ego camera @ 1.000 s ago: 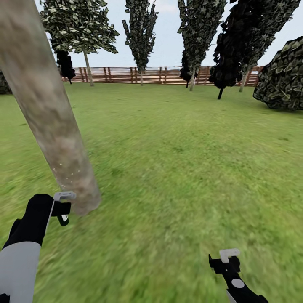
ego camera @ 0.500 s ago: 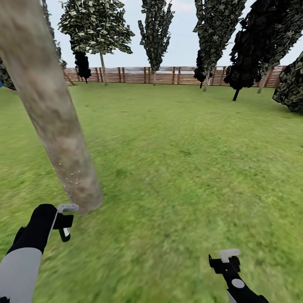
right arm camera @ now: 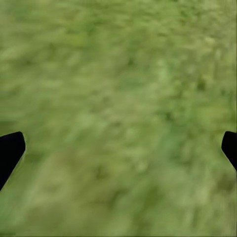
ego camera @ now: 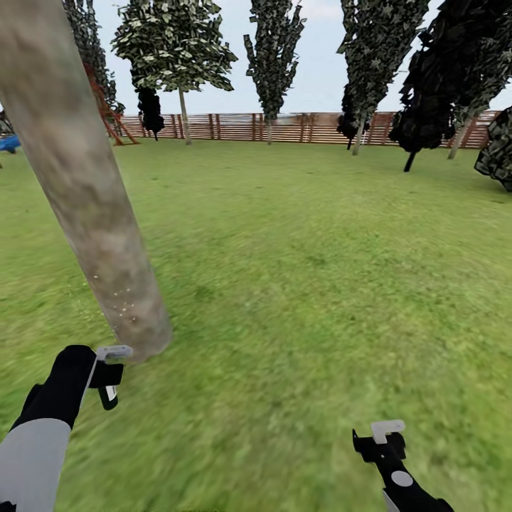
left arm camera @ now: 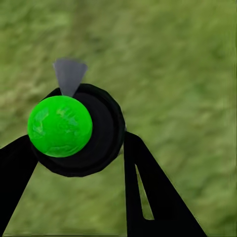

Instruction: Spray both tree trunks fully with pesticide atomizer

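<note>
1. At the far left, the tree trunk rises as a thick mottled column leaning across the head view. Its base meets the lawn just beyond your left arm. Pale specks dot its lower part, which I take to be spray already landed there; the upper trunk looks bare of them, so coverage seems partial.

2. Your left gripper sits low and close to the trunk's base. In the left wrist view its jaws are closed around the pesticide atomizer, a black round body with a bright green cap and a grey nozzle tip pointing away over the grass. You hold it there, I judge, so the nozzle stays within spraying range of the trunk. In that view the nozzle seems aimed at grass, not bark.

3. Across the middle, open lawn runs back to the wooden fence, with other trees standing along it, well apart from you.

4. At the near right, your right gripper hangs over bare grass, its jaws spread wide and holding nothing. It looks parked clear so the left arm can work freely.
</note>
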Controlling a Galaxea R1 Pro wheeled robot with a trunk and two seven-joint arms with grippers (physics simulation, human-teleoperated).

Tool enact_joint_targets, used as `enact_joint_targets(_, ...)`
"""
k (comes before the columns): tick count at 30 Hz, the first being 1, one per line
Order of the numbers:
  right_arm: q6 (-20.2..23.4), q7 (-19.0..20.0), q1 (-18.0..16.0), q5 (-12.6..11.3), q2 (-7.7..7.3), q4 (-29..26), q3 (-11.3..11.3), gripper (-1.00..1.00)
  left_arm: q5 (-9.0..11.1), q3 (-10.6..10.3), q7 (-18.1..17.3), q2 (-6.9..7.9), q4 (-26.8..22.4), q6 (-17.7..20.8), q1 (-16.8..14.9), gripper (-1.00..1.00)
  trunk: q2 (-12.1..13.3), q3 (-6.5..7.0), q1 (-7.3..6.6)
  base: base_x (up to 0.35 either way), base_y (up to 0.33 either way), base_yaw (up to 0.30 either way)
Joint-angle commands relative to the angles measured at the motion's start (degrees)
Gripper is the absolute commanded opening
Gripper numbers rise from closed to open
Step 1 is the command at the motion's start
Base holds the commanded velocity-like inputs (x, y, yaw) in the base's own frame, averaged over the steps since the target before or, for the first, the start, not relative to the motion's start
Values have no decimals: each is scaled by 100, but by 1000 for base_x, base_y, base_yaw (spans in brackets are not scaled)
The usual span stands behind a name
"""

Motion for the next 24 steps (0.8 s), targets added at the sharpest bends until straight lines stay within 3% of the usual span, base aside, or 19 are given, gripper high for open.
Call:
enact_joint_targets(1,1,-59,-4,40,-4,4,46,100,-64,10,-57,-3,-2,13,-4,-100,-2,-5,-1,20,-2,271)
enact_joint_targets(6,1,-59,-3,39,-4,-2,43,100,-68,9,-56,-3,3,10,2,-100,-2,-5,-1,181,-107,197)
enact_joint_targets(19,1,-54,-2,48,-10,4,38,100,-77,-8,15,33,282,-102,5,-100,-2,-5,-1,239,-167,5)
enact_joint_targets(24,1,-57,-3,47,-5,4,42,100,-77,-7,146,31,306,-125,5,-100,-2,-5,-1,39,-260,2)
